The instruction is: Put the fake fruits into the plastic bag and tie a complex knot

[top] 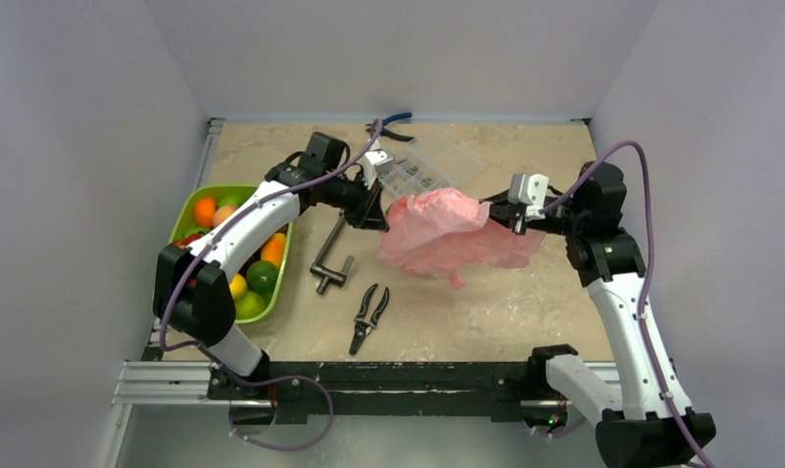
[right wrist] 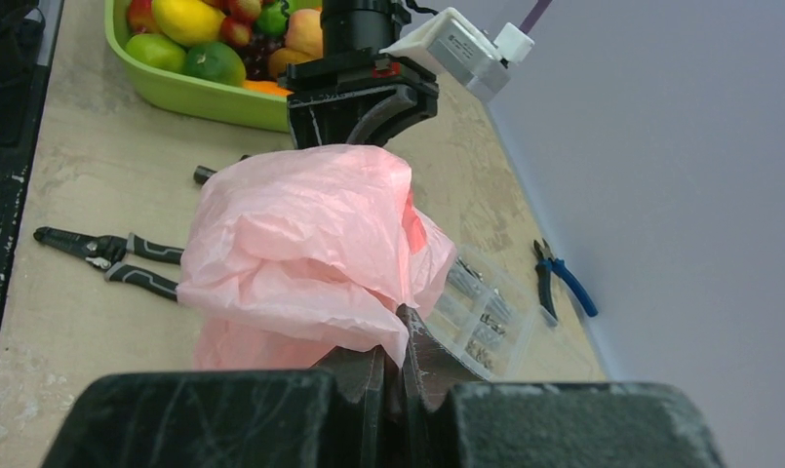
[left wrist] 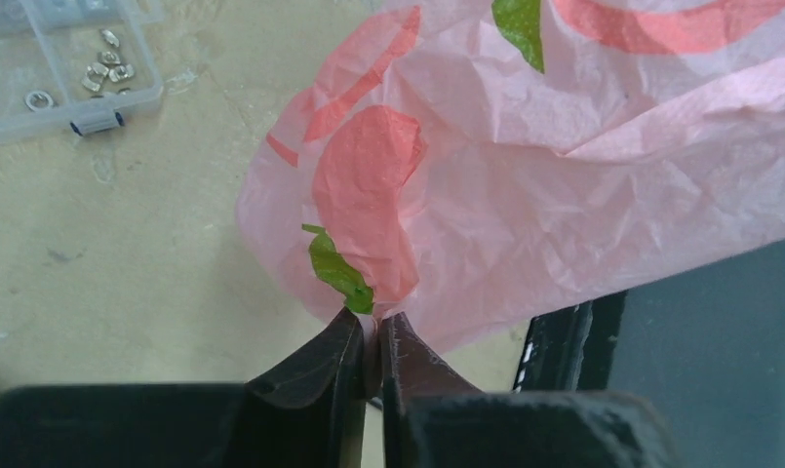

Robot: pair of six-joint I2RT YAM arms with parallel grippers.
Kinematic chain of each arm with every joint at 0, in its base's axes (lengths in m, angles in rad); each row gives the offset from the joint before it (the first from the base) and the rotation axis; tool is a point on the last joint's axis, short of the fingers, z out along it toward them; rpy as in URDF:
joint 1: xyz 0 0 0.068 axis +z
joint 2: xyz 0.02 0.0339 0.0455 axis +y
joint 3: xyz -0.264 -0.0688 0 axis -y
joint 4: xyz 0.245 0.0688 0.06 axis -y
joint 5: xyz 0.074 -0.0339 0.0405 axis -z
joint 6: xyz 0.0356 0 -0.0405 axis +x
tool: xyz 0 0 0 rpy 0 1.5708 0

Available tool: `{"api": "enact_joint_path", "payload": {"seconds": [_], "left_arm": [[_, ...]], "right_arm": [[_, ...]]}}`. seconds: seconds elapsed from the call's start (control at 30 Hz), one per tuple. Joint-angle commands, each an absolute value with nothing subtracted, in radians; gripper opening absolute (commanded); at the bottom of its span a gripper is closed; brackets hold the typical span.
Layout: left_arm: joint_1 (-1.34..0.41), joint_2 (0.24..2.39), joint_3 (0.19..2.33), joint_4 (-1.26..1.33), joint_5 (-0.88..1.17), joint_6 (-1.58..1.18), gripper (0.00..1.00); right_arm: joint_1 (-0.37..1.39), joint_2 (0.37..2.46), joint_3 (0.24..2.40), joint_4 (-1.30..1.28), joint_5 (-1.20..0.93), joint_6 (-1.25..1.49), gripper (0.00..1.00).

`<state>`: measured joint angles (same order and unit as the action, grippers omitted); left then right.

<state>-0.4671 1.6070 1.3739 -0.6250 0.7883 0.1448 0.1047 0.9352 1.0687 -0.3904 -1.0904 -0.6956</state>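
Observation:
The pink plastic bag (top: 447,234) hangs crumpled between my two grippers above the middle of the table. My left gripper (top: 380,213) is shut on the bag's left edge; in the left wrist view the fingertips (left wrist: 373,327) pinch the film by a green printed patch on the bag (left wrist: 525,185). My right gripper (top: 500,216) is shut on the bag's right edge; in the right wrist view it (right wrist: 398,336) clamps a fold of the bag (right wrist: 300,244). The fake fruits (top: 247,263) lie in the lime-green tray at the left, also in the right wrist view (right wrist: 222,34). No knot shows.
The lime-green tray (top: 198,200) sits at the left edge. A black clamp (top: 330,255) and black pliers (top: 369,317) lie on the table below the bag. A clear parts box (top: 429,168) and blue-handled pliers (top: 393,127) lie at the back.

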Motion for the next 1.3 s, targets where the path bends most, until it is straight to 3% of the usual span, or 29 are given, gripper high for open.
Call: {"api": "enact_joint_path", "payload": {"seconds": [0.0, 0.2, 0.37, 0.4, 0.47, 0.53, 0.67, 0.77, 0.9, 1.27], "left_arm": [[-0.407, 1.56, 1.361, -0.645, 0.873, 0.157, 0.0], [-0.166, 1.363, 1.103, -0.633, 0.887, 0.349, 0.0], [-0.165, 1.237, 1.011, -0.548, 0.862, 0.384, 0.0], [-0.181, 1.211, 1.015, -0.526, 0.856, 0.363, 0.08], [-0.226, 1.18, 1.066, -0.559, 0.848, 0.396, 0.52], [-0.25, 1.17, 1.135, -0.586, 0.843, 0.431, 0.8], [-0.265, 1.26, 1.351, -0.67, 0.916, 0.439, 0.94], [-0.336, 1.346, 1.496, -0.734, 0.917, 0.468, 0.97], [-0.442, 1.384, 1.525, -0.683, 0.931, 0.547, 0.97], [-0.666, 1.514, 1.6, -0.711, 0.867, 0.673, 1.0]], "right_arm": [[0.106, 0.926, 1.063, -0.325, -1.079, -0.612, 0.0], [0.055, 0.944, 1.089, -0.421, -1.029, -0.612, 0.0], [0.054, 0.989, 1.083, -0.436, -1.037, -0.636, 0.0], [0.054, 0.994, 1.083, -0.438, -1.052, -0.644, 0.0], [0.059, 1.0, 1.083, -0.435, -1.09, -0.666, 0.0], [0.087, 0.995, 1.085, -0.465, -1.095, -0.76, 0.0], [0.2, 0.942, 1.039, -0.5, -0.998, -1.03, 0.0], [0.251, 0.871, 0.939, -0.388, -0.959, -1.165, 0.0], [0.274, 0.846, 0.865, -0.306, -0.969, -1.34, 0.0], [0.295, 0.875, 0.891, -0.523, -1.087, -1.789, 0.01]]}}
